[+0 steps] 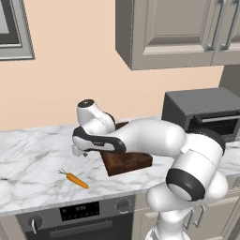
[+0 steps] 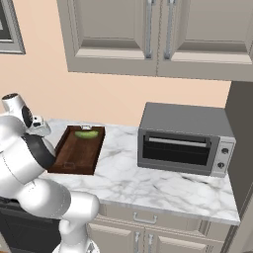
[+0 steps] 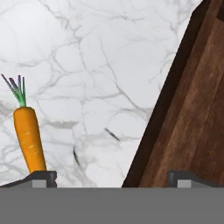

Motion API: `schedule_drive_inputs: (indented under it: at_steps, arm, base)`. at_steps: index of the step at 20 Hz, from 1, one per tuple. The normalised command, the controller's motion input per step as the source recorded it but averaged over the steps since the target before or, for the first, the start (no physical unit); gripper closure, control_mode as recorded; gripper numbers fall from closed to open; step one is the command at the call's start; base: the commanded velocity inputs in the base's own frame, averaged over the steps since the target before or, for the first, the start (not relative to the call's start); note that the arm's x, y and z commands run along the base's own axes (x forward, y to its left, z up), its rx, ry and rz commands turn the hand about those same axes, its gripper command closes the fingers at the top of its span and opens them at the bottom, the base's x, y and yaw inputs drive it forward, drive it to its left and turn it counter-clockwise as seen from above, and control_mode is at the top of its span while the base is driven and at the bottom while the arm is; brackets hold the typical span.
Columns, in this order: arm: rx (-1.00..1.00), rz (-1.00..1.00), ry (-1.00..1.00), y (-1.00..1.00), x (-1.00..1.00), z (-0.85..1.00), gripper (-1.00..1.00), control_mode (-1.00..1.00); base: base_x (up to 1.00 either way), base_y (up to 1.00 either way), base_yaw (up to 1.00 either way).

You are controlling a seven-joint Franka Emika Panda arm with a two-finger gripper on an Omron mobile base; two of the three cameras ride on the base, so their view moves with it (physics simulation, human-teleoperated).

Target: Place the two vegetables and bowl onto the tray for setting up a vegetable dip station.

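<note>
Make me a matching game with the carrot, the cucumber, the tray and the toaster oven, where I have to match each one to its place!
Things:
1. carrot
2. cucumber
3. tray
4. toaster oven

Places:
A. lying inside the tray
B. on the bare marble counter, outside the tray
C. on the counter, to the right of the tray
D. on the counter, between the carrot and the toaster oven

Pairs: 1-B, 2-A, 3-D, 4-C

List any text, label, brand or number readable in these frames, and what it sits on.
None can be read.
Oven control panel below the counter: small light marks on its dark display, too small and blurred to read.
Toaster oven: two knobs, no legible marking.
Tray, carrot, cucumber: no text.
</note>
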Motion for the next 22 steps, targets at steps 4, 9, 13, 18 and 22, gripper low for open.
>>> schedule_drive_inputs:
  at_steps: [4, 9, 13, 18, 22]
  arm:
    - [0.01, -0.14, 0.01, 0.19, -0.23, 0.00, -1.00, -1.00]
    - [0.04, -0.13, 0.06, 0.20, -0.36, 0.00, -1.00, -1.00]
    - [0.06, -0.10, 0.07, 0.12, -0.30, 0.00, -1.00, -1.00]
    - [0.01, -0.03, 0.02, 0.15, -0.06, 0.00, -1.00, -1.00]
    - [0.00, 0.00, 0.03, 0.28, 0.00, -0.09, -1.00, -1.00]
  base:
    - [0.00, 0.00, 0.00]
    - [0.00, 0.00, 0.00]
    - [0.00, 0.00, 0.00]
    - [0.00, 0.00, 0.00]
    - [0.00, 0.00, 0.00]
